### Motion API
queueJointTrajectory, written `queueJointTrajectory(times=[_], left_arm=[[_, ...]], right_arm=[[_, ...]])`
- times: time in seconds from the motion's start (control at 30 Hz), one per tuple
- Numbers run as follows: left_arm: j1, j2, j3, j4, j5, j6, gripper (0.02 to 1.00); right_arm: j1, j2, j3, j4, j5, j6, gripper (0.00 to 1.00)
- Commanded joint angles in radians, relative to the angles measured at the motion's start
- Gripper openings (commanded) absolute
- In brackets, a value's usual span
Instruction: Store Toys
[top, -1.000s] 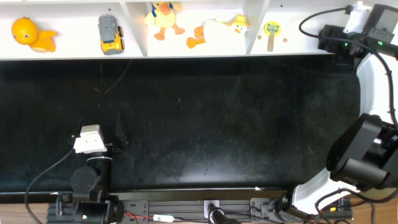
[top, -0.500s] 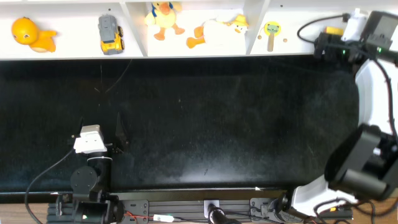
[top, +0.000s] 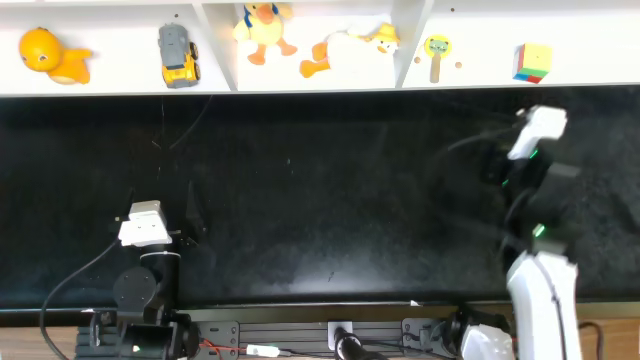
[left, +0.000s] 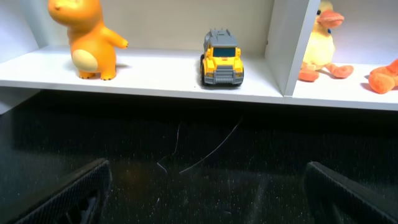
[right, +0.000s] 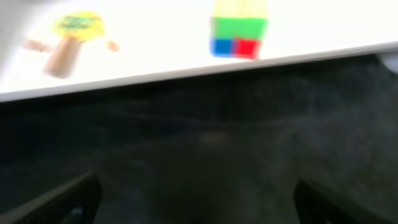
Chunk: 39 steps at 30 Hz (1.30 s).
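A multicoloured cube (top: 532, 62) stands in the white shelf's rightmost compartment; it also faces my right gripper (right: 196, 202), which is open, holds nothing and hangs over the black mat a short way back from the shelf. Along the shelf sit an orange figure (left: 87, 37), a yellow truck (left: 221, 57), a yellow duck plush (left: 320, 43), a white duck plush (top: 350, 48) and a yellow paddle toy (right: 71, 34). My left gripper (left: 205, 199) is open and empty, well above the mat near the front left, facing the truck.
The white shelf (top: 320, 85) runs along the far edge, split by upright dividers (left: 287, 43). The black mat (top: 320, 200) covers the whole table between arms and shelf. The left arm's wrist (top: 145, 225) sits near its base.
The right arm has drawn back from the shelf's right compartment toward the table, and the cube it hid now stands there in view. The left arm has not moved.
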Motion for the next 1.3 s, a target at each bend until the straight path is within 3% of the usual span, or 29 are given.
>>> queueJointTrajectory(times=[0.03, 0.27, 0.43, 0.67, 0.77, 1.3], left_arm=[[0.008, -0.012, -0.002, -0.004, 0.006, 0.022, 0.998], [0.008, -0.012, -0.002, -0.004, 0.006, 0.022, 0.998], [0.008, -0.012, -0.002, -0.004, 0.006, 0.022, 0.998], [0.008, -0.012, -0.002, -0.004, 0.006, 0.022, 0.998], [0.008, -0.012, -0.002, -0.004, 0.006, 0.022, 0.998], [0.008, -0.012, -0.002, -0.004, 0.006, 0.022, 0.996]], right_arm=[[0.098, -0.222, -0.209, 0.134, 0.065, 0.069, 0.996], [0.183, -0.524, -0.448, 0.308, 0.033, 0.084, 0.996], [0.194, -0.682, -0.539, 0.327, 0.008, 0.083, 0.996], [0.194, -0.882, -0.555, 0.101, -0.003, 0.055, 0.996], [0.193, -0.986, -0.555, 0.115, -0.004, 0.055, 0.996], [0.193, -0.976, -0.555, 0.103, -0.003, 0.055, 0.996]])
